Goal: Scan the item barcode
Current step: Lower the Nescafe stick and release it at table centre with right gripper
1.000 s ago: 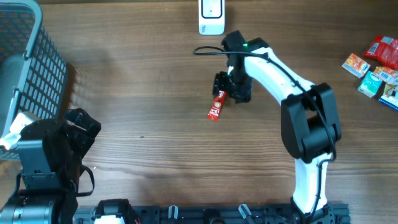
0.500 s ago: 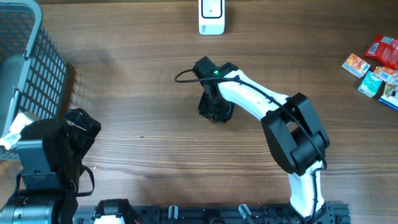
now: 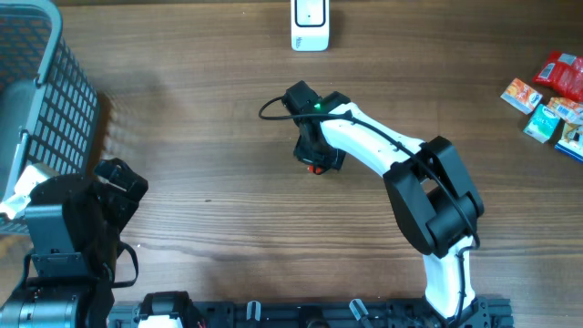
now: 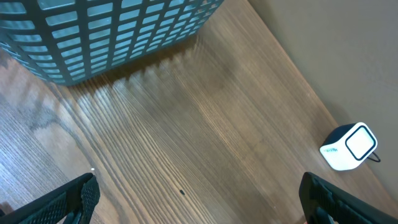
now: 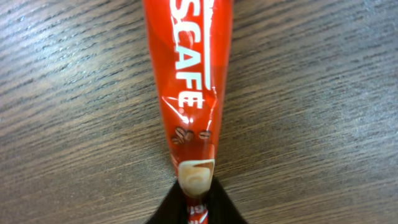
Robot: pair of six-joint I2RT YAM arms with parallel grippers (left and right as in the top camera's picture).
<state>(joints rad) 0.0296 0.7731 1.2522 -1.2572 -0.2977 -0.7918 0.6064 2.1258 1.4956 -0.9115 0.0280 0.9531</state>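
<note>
The item is a red coffee stick sachet (image 5: 189,81) lying flat on the wooden table, lengthwise away from the right wrist camera. My right gripper (image 5: 197,200) is shut on its near end, the black fingers pinching it from both sides. From above only a red tip of the sachet (image 3: 316,168) shows under the right gripper (image 3: 316,157). The white barcode scanner (image 3: 310,25) stands at the table's far edge, and the scanner (image 4: 348,146) also shows in the left wrist view. My left gripper (image 4: 202,205) is open over bare wood, holding nothing.
A grey mesh basket (image 3: 36,91) stands at the far left, next to the left arm (image 3: 73,228). Several small colourful packets (image 3: 551,96) lie at the right edge. A black cable (image 3: 273,105) loops off the right wrist.
The right arm swung left over the sachet, which had lain beside the gripper, and its jaws closed on it. The left arm has not moved.
</note>
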